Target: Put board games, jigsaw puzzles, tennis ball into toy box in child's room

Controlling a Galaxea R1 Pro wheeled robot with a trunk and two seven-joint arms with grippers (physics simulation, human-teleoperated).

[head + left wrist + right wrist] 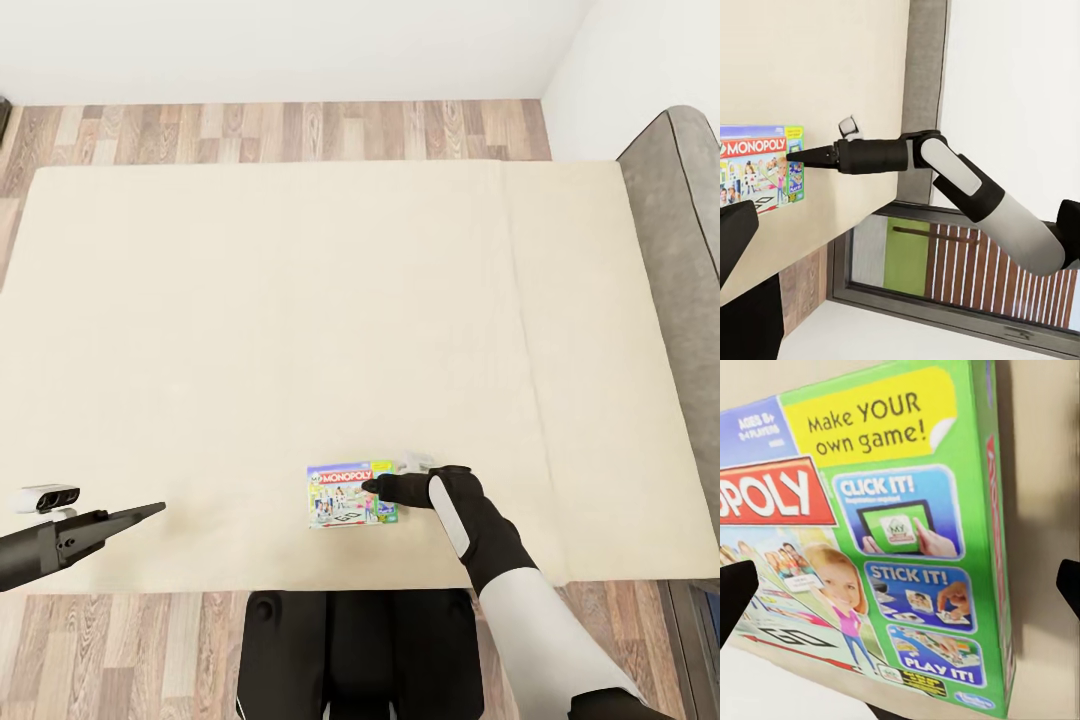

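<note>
Beige bed [300,330] — Monopoly board game [350,494] flat, face-up, long axis across near edge.

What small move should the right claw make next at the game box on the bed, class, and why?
Probably ease the right claw down and forward over the game box's right edge, then close. Its tips sit at that edge, spread either side of the box in the right wrist view, and the box lies flat on the bed, not yet gripped.

One board game [351,494]; one bed [300,350]; two grippers.
</note>
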